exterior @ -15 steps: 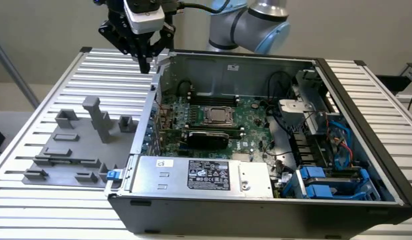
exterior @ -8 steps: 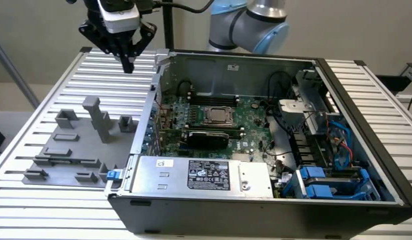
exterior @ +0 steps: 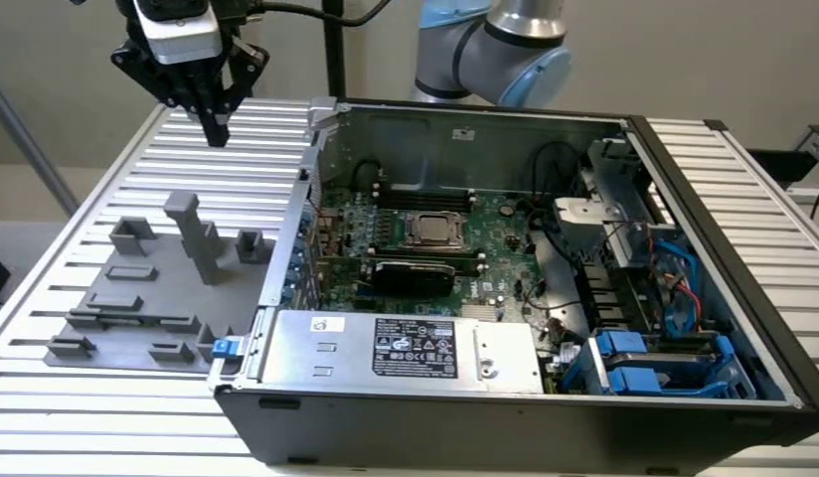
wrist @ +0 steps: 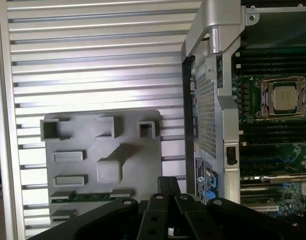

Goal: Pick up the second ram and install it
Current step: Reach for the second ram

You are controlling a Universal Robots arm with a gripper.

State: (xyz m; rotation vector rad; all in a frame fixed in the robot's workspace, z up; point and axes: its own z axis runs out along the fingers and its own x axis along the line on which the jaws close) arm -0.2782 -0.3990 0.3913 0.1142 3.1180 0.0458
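I count my one gripper (exterior: 218,131), one open computer (exterior: 516,429), one gray tray (wrist: 142,167), one green ram (wrist: 82,197), two blue boxes (exterior: 648,378).

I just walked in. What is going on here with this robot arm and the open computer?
The arm's gripper hangs above the slotted table, its fingers shut and holding nothing. The second ram, a green stick, lies in a slot of the gray fixture and is not yet picked up. Beside the fixture stands the open computer case, with its motherboard exposed.
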